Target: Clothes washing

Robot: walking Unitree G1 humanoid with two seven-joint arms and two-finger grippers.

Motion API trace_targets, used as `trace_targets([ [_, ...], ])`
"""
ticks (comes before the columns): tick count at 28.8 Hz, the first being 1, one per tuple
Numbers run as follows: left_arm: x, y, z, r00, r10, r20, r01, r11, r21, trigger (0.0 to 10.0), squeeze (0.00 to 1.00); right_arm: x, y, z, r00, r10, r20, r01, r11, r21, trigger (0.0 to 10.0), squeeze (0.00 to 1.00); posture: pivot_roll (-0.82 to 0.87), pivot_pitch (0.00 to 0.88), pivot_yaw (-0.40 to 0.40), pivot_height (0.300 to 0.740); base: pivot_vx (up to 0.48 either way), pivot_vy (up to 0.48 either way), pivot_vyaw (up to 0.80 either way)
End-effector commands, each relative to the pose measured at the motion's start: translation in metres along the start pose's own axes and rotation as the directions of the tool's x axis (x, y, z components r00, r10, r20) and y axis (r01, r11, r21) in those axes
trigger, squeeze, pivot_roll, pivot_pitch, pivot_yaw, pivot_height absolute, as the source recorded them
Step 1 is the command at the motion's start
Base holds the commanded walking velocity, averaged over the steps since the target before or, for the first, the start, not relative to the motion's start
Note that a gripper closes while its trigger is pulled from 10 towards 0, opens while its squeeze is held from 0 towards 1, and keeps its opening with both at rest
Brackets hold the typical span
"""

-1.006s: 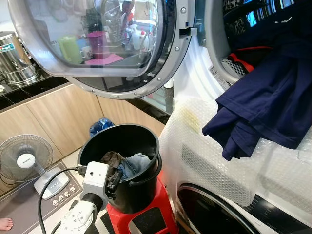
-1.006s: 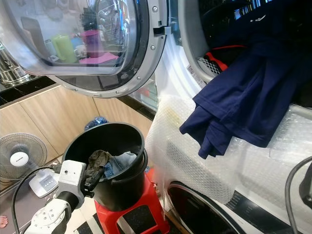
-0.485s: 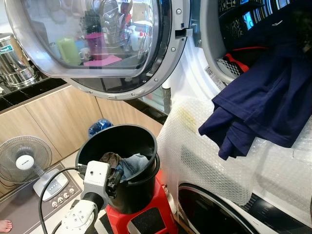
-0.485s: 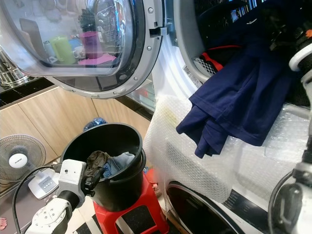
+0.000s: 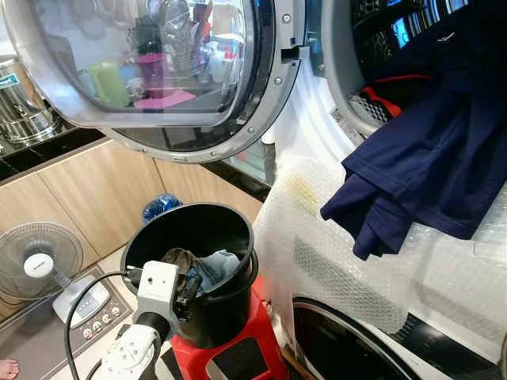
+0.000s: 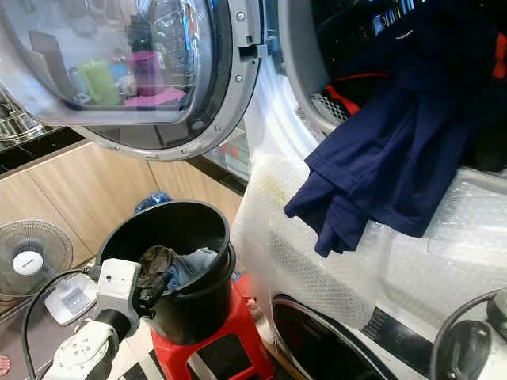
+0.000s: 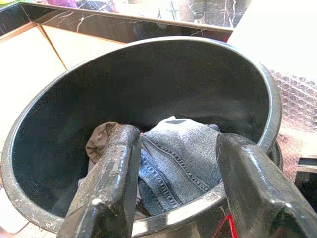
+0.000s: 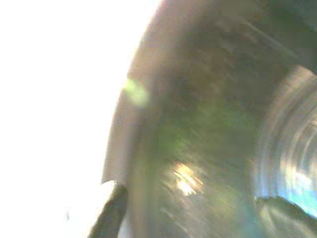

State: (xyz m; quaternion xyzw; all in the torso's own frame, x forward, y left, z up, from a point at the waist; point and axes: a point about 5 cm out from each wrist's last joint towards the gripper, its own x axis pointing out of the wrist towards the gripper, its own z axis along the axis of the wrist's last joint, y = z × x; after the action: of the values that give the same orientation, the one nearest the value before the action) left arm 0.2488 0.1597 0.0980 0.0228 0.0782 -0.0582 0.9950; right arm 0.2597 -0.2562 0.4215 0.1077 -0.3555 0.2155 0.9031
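A black bucket [image 5: 238, 229] stands on a red stool [image 5: 238, 360] and holds blue denim [image 7: 178, 163] and a brown cloth [image 7: 99, 141]. My left gripper [image 7: 178, 141] hovers open at the bucket's near rim, its fingers pointing at the denim and holding nothing. A navy garment [image 5: 428, 166] hangs out of the upper machine's drum [image 5: 380, 47] and down over its front. A black piece with red trim [image 5: 384, 83] lies inside the drum. In the blurred right wrist view my right gripper [image 8: 198, 215] shows two dark fingertips far apart before a curved metal surface.
The round glass door [image 5: 150, 63] stands swung open above the bucket. Bubble wrap [image 5: 317, 237] covers the machine front, above a lower machine door [image 5: 356, 348]. A floor fan [image 5: 36, 265] and wooden cabinets are on the left. A person's bare foot [image 5: 8, 368] is at the lower left.
Half a second ago my right arm showed high at the right edge beside the navy garment; now it has drawn out of there. The left gripper stays at the bucket rim.
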Motion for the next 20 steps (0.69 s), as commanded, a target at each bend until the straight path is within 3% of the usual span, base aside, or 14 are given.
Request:
trace_targets([
  [1, 0.001, 0.003, 0.0, 1.0, 0.012, 0.005, -0.012, 1.0, -0.008, 10.0, 0.0, -0.002, 0.012, -0.005, 0.998, 0.066, -0.016, -0.065, 0.996, 0.066, 10.0, 0.0, 0.03, 0.006, 0.092, 0.74, 0.0, 0.0, 0.0],
  [4, 0.002, 0.002, 0.001, 1.0, 0.008, 0.006, -0.008, 1.0, -0.008, 10.0, 0.0, -0.009, 0.028, -0.01, 0.985, 0.171, -0.017, -0.17, 0.983, 0.066, 10.0, 0.0, 0.02, 0.005, 0.09, 0.74, 0.0, 0.0, 0.0],
  [6, 0.003, 0.002, 0.001, 1.0, 0.006, 0.007, -0.006, 1.0, -0.008, 10.0, 0.0, -0.02, 0.046, -0.015, 0.951, 0.309, -0.024, -0.307, 0.949, 0.072, 10.0, 0.0, 0.02, 0.004, 0.085, 0.74, 0.0, 0.0, 0.0],
  [9, 0.003, 0.001, 0.0, 1.0, 0.003, 0.005, -0.003, 1.0, -0.006, 10.0, 0.0, -0.034, 0.064, -0.027, 0.902, 0.425, -0.074, -0.413, 0.901, 0.137, 10.0, 0.0, 0.02, 0.002, 0.084, 0.74, 0.0, 0.0, 0.0],
  [10, 0.004, 0.001, 0.0, 1.0, 0.002, 0.005, -0.002, 1.0, -0.007, 10.0, 0.0, -0.044, 0.078, -0.04, 0.857, 0.498, -0.131, -0.476, 0.864, 0.165, 10.0, 0.0, 0.01, 0.004, 0.085, 0.74, 0.0, 0.0, 0.0],
  [11, 0.004, 0.002, 0.0, 1.0, 0.003, 0.005, -0.003, 1.0, -0.007, 10.0, 0.0, -0.047, 0.081, -0.043, 0.844, 0.518, -0.142, -0.493, 0.852, 0.178, 10.0, 0.0, 0.01, 0.004, 0.085, 0.74, 0.0, 0.0, 0.0],
  [12, 0.004, 0.001, 0.0, 1.0, 0.002, 0.005, -0.002, 1.0, -0.006, 10.0, 0.0, -0.062, 0.099, -0.058, 0.761, 0.612, -0.213, -0.575, 0.79, 0.215, 10.0, 0.0, 0.02, 0.003, 0.08, 0.74, 0.0, 0.0, 0.0],
  [13, 0.004, 0.001, 0.0, 1.0, 0.002, 0.005, -0.002, 1.0, -0.006, 10.0, 0.0, -0.062, 0.099, -0.058, 0.761, 0.612, -0.213, -0.575, 0.79, 0.215, 10.0, 0.0, 0.02, 0.003, 0.08, 0.74, 0.0, 0.0, 0.0],
  [14, 0.004, 0.001, -0.001, 1.0, 0.003, 0.005, -0.003, 1.0, -0.007, 10.0, 0.0, -0.07, 0.108, -0.065, 0.717, 0.662, -0.22, -0.614, 0.748, 0.25, 10.0, 0.0, 0.02, 0.002, 0.082, 0.74, 0.0, 0.0, 0.0],
  [16, 0.005, 0.002, -0.001, 1.0, 0.004, 0.004, -0.004, 1.0, -0.007, 10.0, 0.0, -0.08, 0.118, -0.074, 0.672, 0.705, -0.228, -0.633, 0.706, 0.318, 10.0, 0.0, 0.02, 0.0, 0.081, 0.74, 0.0, 0.0, 0.0],
  [20, 0.006, 0.002, -0.001, 1.0, 0.001, 0.006, 0.0, 1.0, -0.006, 10.0, 0.0, -0.099, 0.128, -0.106, 0.615, 0.706, -0.351, -0.584, 0.707, 0.399, 10.0, 0.0, 0.02, 0.0, 0.075, 0.74, 0.0, 0.0, 0.0],
])
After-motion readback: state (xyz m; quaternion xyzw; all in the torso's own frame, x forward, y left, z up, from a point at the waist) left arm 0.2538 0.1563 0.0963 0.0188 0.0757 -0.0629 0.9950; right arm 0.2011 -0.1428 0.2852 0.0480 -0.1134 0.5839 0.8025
